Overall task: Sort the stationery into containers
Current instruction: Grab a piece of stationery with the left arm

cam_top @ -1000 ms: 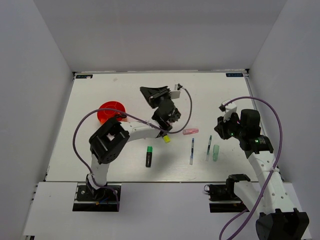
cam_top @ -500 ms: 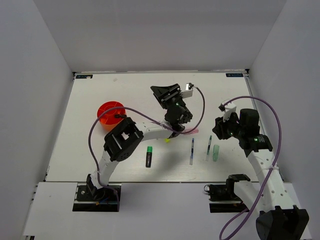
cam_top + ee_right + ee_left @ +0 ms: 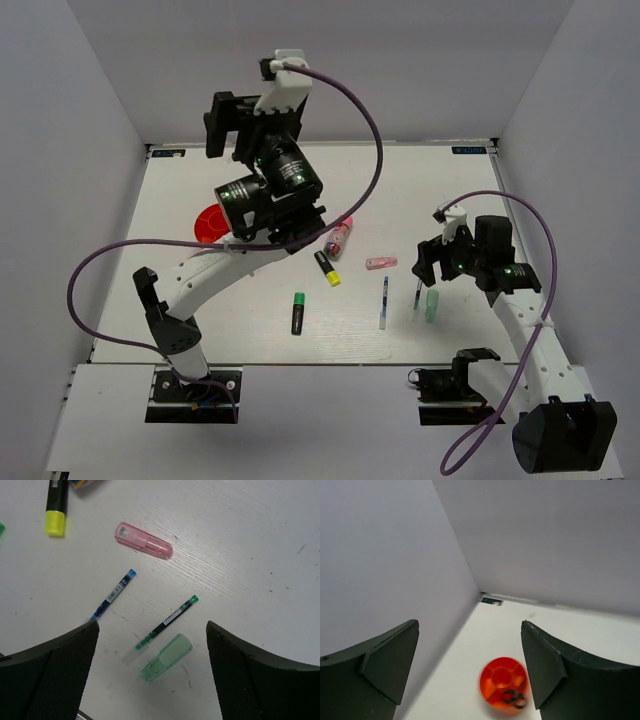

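The red-orange container point(image 3: 499, 680) stands far below my left gripper point(image 3: 470, 625), which is open, empty and raised high near the back wall point(image 3: 235, 125). Black scissors point(image 3: 515, 698) stick out of the container point(image 3: 208, 222). My right gripper point(image 3: 151, 627) hangs open just above a green pen point(image 3: 165, 622) and a pale-green cap point(image 3: 166, 657). A blue pen point(image 3: 112, 595), a pink eraser point(image 3: 143, 540) and a yellow-capped highlighter point(image 3: 56, 505) lie further off. In the top view the right gripper point(image 3: 428, 262) is over the green pen point(image 3: 418, 290).
A pink-capped glue stick point(image 3: 340, 238) and a green-capped highlighter point(image 3: 298, 312) lie mid-table. The left arm's elbow and purple cable point(image 3: 100, 270) arch over the table's left half. White walls close in the table at the back and sides.
The left arm rose from mid-table and swung back-left while its jaws opened. The glue stick now shows on the table. The right gripper's jaws opened wide over the green pen.
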